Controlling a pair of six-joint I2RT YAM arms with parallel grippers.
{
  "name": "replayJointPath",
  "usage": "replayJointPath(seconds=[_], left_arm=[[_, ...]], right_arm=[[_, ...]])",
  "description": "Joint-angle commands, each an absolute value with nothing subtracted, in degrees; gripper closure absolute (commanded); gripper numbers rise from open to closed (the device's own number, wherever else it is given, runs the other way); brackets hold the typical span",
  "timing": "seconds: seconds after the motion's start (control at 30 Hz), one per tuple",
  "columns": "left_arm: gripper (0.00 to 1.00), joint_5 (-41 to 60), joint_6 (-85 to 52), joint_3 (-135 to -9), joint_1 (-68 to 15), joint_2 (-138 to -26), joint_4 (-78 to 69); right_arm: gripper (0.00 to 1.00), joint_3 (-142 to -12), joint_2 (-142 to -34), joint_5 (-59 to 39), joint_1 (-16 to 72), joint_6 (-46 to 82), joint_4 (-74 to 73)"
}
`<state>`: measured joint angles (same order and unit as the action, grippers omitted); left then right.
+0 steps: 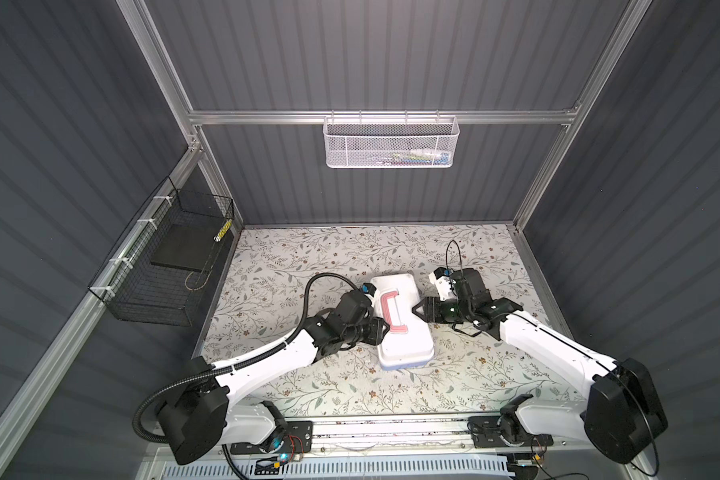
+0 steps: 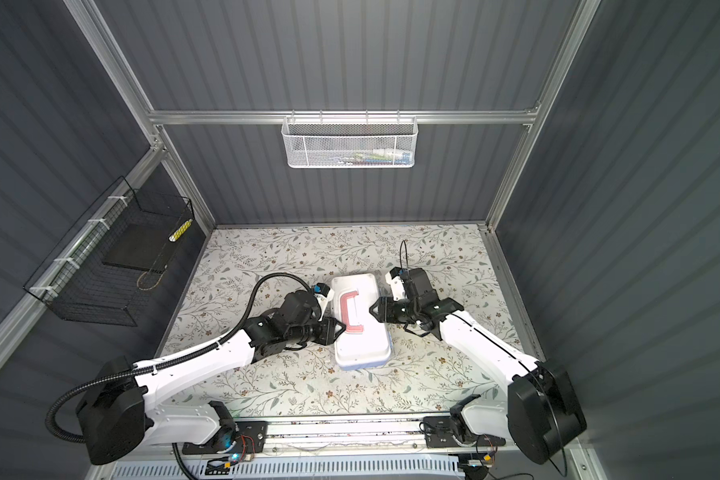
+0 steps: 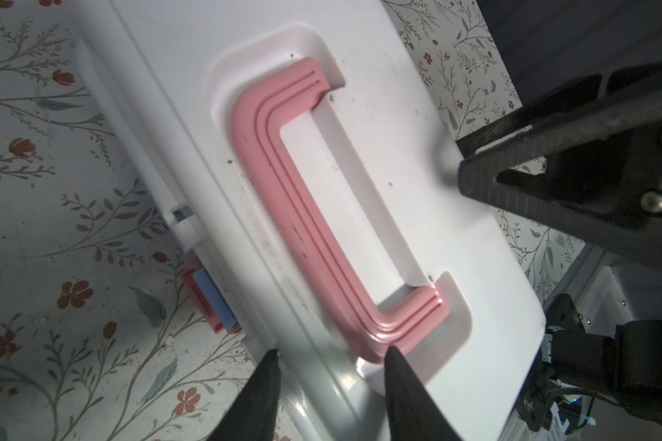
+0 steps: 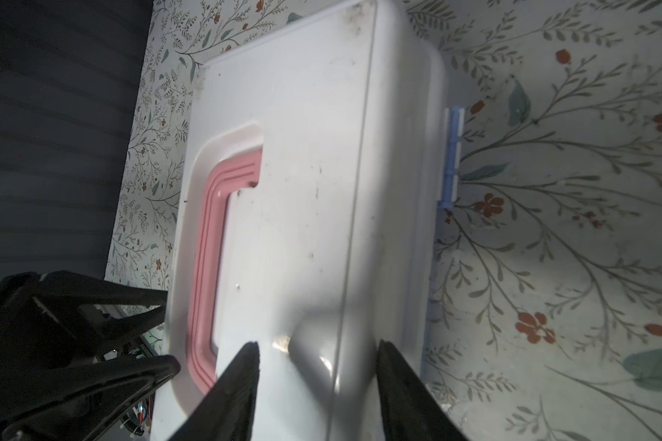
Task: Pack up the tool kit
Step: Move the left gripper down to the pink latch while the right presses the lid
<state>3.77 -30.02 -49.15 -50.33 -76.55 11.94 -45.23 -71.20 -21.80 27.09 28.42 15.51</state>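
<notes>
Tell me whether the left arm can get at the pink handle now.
Likely yes: the left pincer hangs open at one end of the pink handle, nothing between them. The handle lies flat in a recess of the white lid, though.

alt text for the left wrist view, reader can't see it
The tool kit's white lid, pink handle folded flat, fills the view on a floral table. The left gripper hovers open over one long edge; the right gripper sits at the opposite edge.
</notes>
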Motion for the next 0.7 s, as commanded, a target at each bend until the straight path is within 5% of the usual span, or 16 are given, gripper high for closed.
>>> replayJointPath(seconds=[0.0,0.27,0.67], left_arm=[[0.49,2.2,-27.8,-53.6,-51.7,-75.9,15.8],[0.00,-11.3,-26.8,-49.6,-49.6,-66.5,24.3],[0.00,-14.9,-26.7,-35.2,-48.1,-63.6,20.0]], right_arm=[[0.47,-43.1,-68.7,-27.0,26.8,27.7,16.4],[0.46,-47.1,-71.3,-27.2,26.1,23.8,19.8],[0.43,-59.4,-84.1,-27.0,25.5,18.1,24.6]])
